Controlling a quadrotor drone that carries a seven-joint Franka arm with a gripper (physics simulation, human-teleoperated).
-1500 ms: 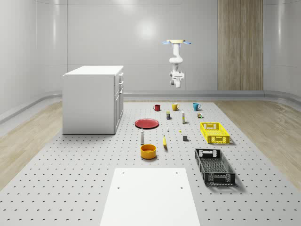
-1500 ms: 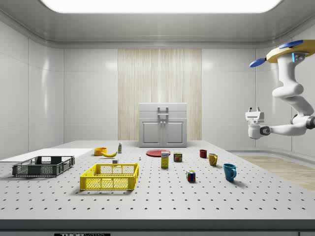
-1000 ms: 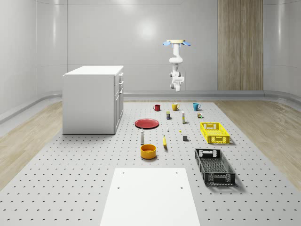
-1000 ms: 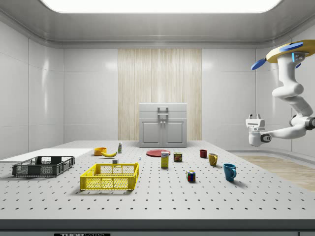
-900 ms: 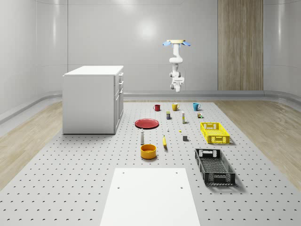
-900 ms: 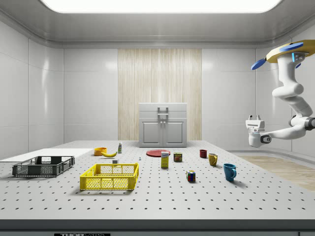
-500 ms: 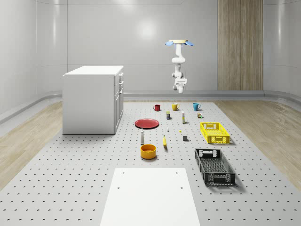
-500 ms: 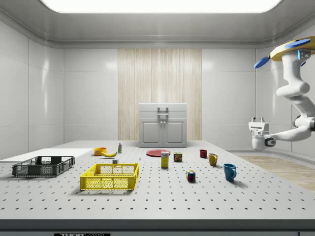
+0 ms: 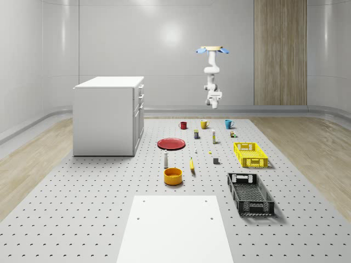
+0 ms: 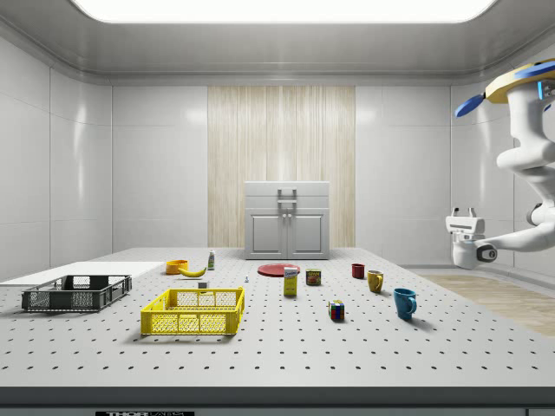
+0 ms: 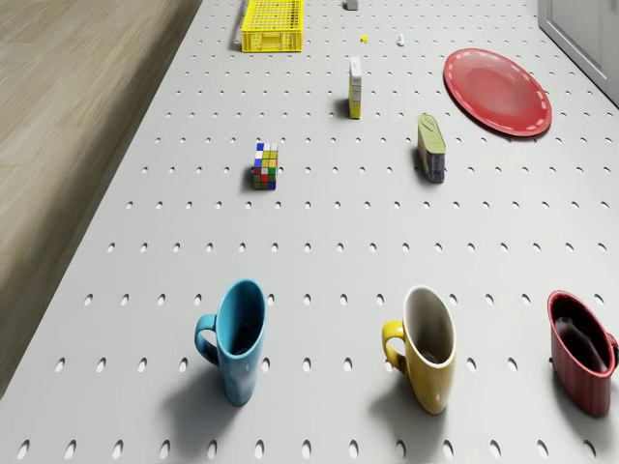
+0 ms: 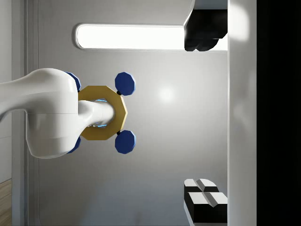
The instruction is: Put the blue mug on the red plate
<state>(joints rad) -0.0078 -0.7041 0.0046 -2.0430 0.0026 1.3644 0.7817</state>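
Nothing of the task looks done yet: the blue mug (image 11: 237, 340) stands upright on the perforated grey desk (image 11: 319, 242) in the lower left of the drone view, well apart from the red plate (image 11: 497, 89) in the upper right. The drone (image 10: 529, 85) hovers high at the side view's right edge, beyond the mug. Its jaws (image 10: 463, 213) point upward there, holding nothing, wide apart in the wrist view. Grasp, carry and placing are all left. The mug looks glossy and cylindrical with a loop handle; the plate is shallow, round and smooth.
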